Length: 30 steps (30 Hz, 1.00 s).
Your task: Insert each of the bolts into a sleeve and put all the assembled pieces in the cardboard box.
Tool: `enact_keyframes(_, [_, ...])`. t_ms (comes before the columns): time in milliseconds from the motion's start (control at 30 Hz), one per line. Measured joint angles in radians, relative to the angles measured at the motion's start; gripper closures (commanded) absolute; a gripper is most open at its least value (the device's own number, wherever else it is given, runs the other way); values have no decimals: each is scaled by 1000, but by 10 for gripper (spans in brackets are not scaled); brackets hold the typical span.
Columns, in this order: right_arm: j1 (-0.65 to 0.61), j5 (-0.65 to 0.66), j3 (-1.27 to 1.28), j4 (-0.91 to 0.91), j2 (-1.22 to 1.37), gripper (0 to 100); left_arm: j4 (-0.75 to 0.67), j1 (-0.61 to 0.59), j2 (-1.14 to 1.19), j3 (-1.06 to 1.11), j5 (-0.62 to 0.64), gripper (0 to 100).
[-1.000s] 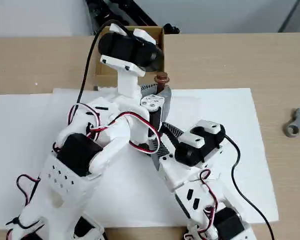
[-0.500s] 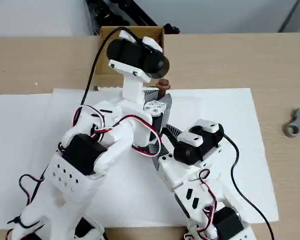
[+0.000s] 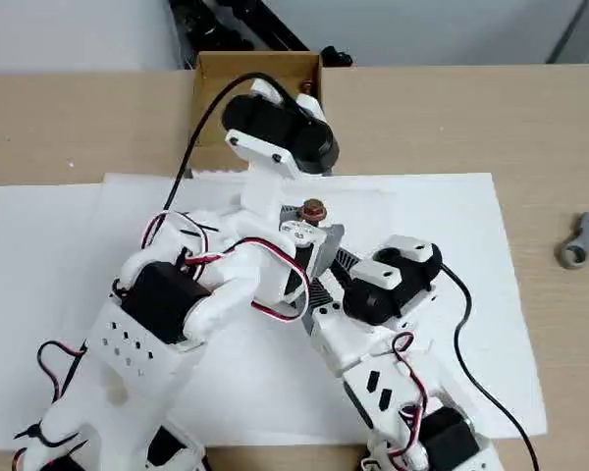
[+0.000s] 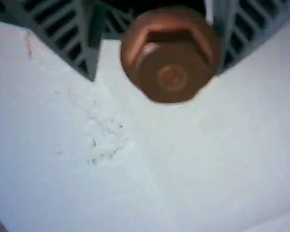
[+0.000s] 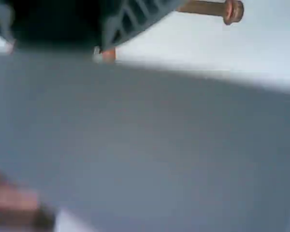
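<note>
Copper-coloured bolt [image 4: 169, 58], clamped in the left claw [image 4: 154, 46], risks slipping if it knocks the right claw [image 3: 329, 275], seemingly just beside it, whose state I cannot tell.

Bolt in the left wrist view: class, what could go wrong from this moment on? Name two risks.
1. The bolt sits at the very end of the left tool, over the white sheet. If the grip slips, it may drop and roll away.
2. In the high view the right tool is crowded close against the left arm. The two might knock together and jar the bolt loose.
</note>
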Motion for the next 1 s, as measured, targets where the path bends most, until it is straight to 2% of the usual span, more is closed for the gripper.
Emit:
enact_keyframes(167, [0, 2, 0, 0, 0, 996, 64, -2, 0, -68, 114, 779])
enact_keyframes(300, [0, 2, 2, 0, 2, 996, 95, -11, 0, -77, 126, 780])
enact_keyframes(467, [21, 2, -25, -2, 94, 996, 143, -146, 0, -184, 132, 788])
enact_keyframes(667, [120, 2, -267, -100, 428, 996, 242, -333, -2, -282, 109, 864])
enact_keyframes(833, [129, 2, -502, -221, 789, 996, 295, -477, -2, -282, 107, 866])
enact_keyframes(1000, [130, 2, -715, -338, 1143, 996, 356, -560, 55, -284, 106, 866])
